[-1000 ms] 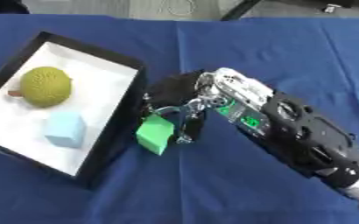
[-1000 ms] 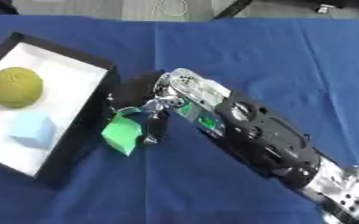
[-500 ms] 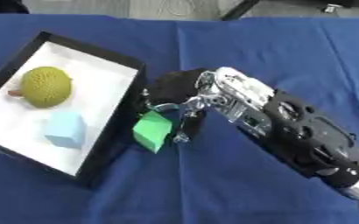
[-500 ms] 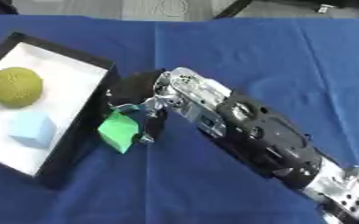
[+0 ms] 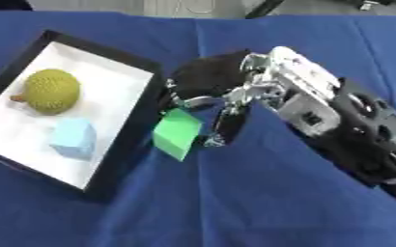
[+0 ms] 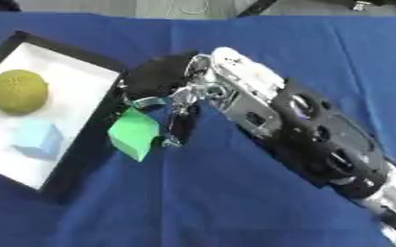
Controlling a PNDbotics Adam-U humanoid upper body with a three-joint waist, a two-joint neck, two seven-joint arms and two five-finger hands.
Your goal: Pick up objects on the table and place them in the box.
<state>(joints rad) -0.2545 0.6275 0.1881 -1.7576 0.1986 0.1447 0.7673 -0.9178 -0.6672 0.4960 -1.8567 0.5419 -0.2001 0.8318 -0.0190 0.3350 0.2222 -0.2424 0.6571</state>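
Green block (image 5: 177,133) pinched in right hand (image 5: 227,91), just beside black box (image 5: 142,116) wall; yellow ball (image 5: 49,91), pale blue cube (image 5: 73,138) inside

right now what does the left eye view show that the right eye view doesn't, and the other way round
Only the left eye view shows more of the box's left side and of the stub sticking out of the yellow-green ball.

Only the right eye view shows more of the right arm, running down toward the lower right corner; there the box and the ball's stub are cut by the left edge.

Both show the right hand with fingers curled on the green block just outside the box's right wall, the light blue cube lying inside the box, and the blue cloth.
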